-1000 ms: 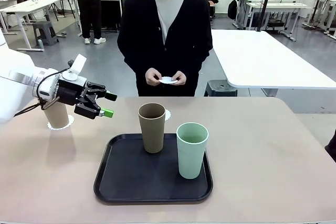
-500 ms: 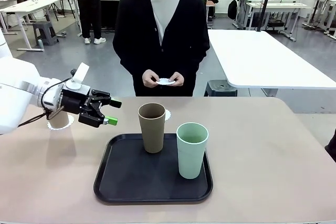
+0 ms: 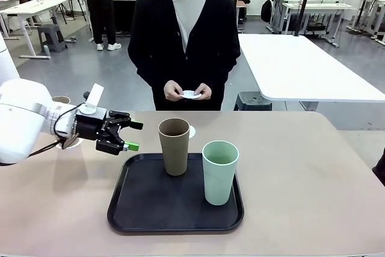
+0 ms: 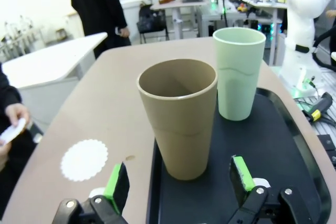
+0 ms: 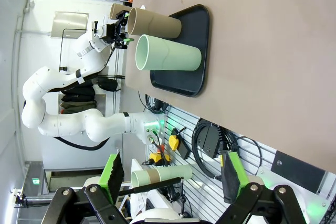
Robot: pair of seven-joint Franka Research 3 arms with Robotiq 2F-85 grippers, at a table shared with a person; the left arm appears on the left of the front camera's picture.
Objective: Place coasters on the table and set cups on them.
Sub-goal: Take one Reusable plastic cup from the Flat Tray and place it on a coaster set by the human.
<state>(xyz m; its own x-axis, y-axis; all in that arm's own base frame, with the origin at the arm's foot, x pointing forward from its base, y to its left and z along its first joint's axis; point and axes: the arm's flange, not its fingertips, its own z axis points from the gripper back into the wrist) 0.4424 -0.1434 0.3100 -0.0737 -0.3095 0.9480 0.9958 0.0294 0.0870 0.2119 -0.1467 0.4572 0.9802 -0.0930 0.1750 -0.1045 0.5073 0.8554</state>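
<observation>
On the black tray stand a tan cup and a mint cup. My left gripper is open, just left of the tan cup and pointing at it. In the left wrist view the tan cup rises just ahead of the open green pads, with the mint cup behind it. Behind my left arm, another tan cup's rim shows above a coaster's edge. A bare coaster lies behind the tray. The person holds a third coaster. My right gripper is open and empty, off the table.
The person stands at the far edge of the beige table, both hands at waist height. The table's right half is bare. A white table stands behind on the right. In the left wrist view the bare coaster lies left of the tray.
My left gripper has moved right and slightly down, away from the cup on the left coaster and toward the tan cup on the tray. It stays open.
</observation>
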